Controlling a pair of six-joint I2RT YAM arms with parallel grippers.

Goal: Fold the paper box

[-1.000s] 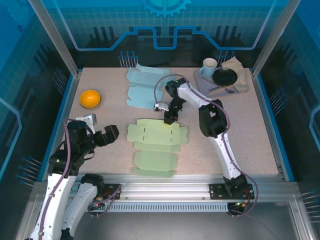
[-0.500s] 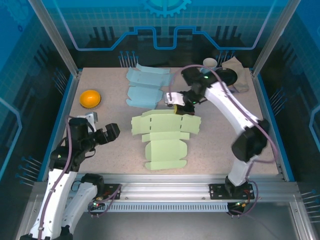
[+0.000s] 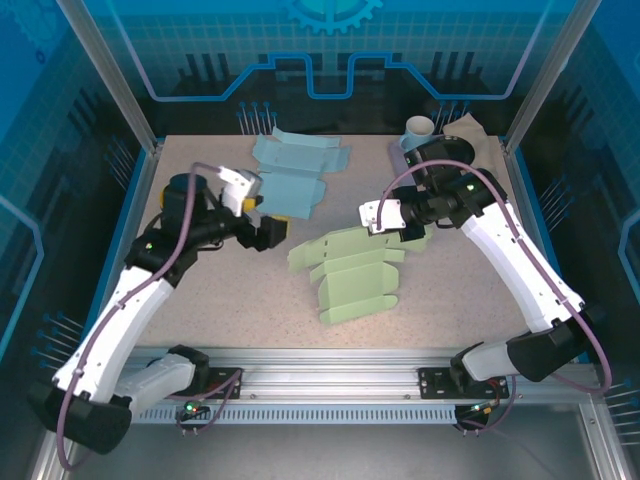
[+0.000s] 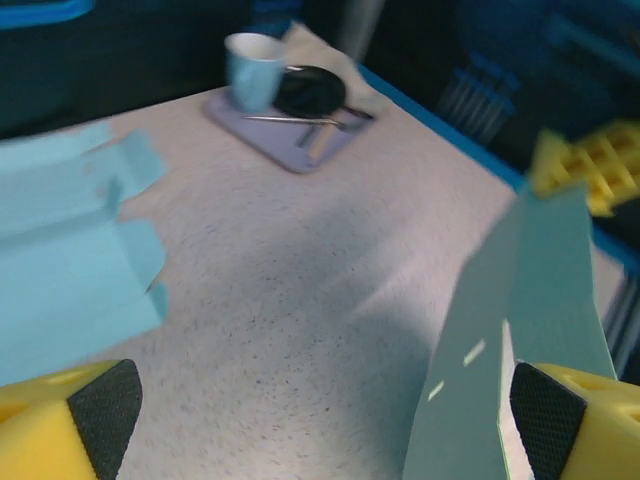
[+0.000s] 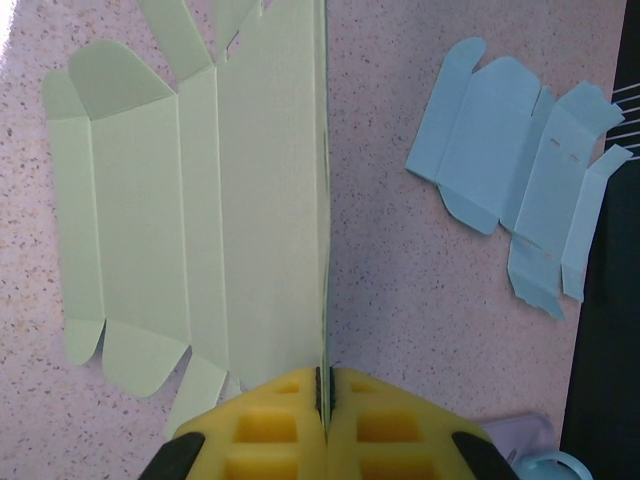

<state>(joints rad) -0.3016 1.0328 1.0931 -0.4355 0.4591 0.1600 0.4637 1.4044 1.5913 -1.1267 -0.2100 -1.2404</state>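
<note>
Right now my right gripper (image 5: 325, 377) is pressed together on one edge of the green box blank (image 5: 200, 200), the two yellow fingers meeting with only the thin card between them. From my right wrist the pinched panel stands edge-on as a straight line running away from the fingers, while the other panels and rounded flaps spread out in the air to one side of it. From above, the green box blank (image 3: 352, 272) hangs slanted above the middle of the table, its far edge held up by my right gripper (image 3: 400, 222).

My left gripper (image 3: 268, 232) hangs just beside the far left corner of that sheet with its jaws spread wide and nothing between them. From my left wrist the black pads (image 4: 100, 410) sit at either side, and a raised green panel (image 4: 520, 300) stands close to the right-hand pad; I cannot tell whether it touches.

A blue box blank (image 3: 290, 172) lies flat and unfolded at the far side of the table, well apart from the green one.

At the far right corner a purple tray (image 4: 290, 150) carries an upright pale blue cup (image 4: 248, 68), a black dish (image 4: 310, 90) beside it and a slim metal utensil (image 4: 300, 120) lying across the tray in front of them. What the cup holds I cannot tell. A beige cloth (image 3: 475, 135) lies against the tray's far right side
</note>
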